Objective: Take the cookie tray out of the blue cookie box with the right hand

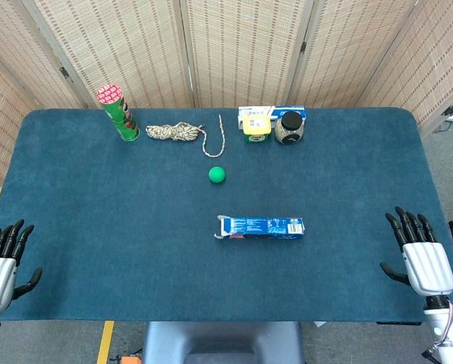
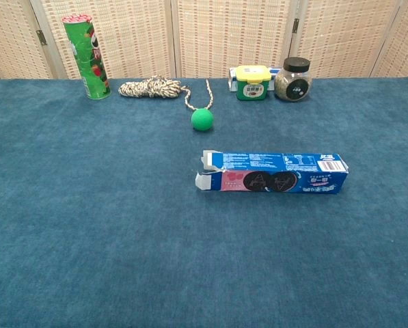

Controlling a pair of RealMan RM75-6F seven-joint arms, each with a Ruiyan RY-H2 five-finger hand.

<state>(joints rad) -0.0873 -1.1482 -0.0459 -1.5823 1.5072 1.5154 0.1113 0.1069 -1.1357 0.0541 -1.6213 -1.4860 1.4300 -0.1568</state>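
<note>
At mid-table the blue cookie box [image 2: 272, 173] lies flat, end flaps open leftward (tray not visible). The right hand [image 1: 423, 262] hovers above the table's near right edge, fingers apart, empty. Nothing begun; next, reach that open end.

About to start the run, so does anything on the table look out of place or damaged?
Only the blue cookie box: it lies flat mid-table with its left end flaps torn open and splayed. The rope trails a loose end toward the green ball. Nothing is spilled.
</note>
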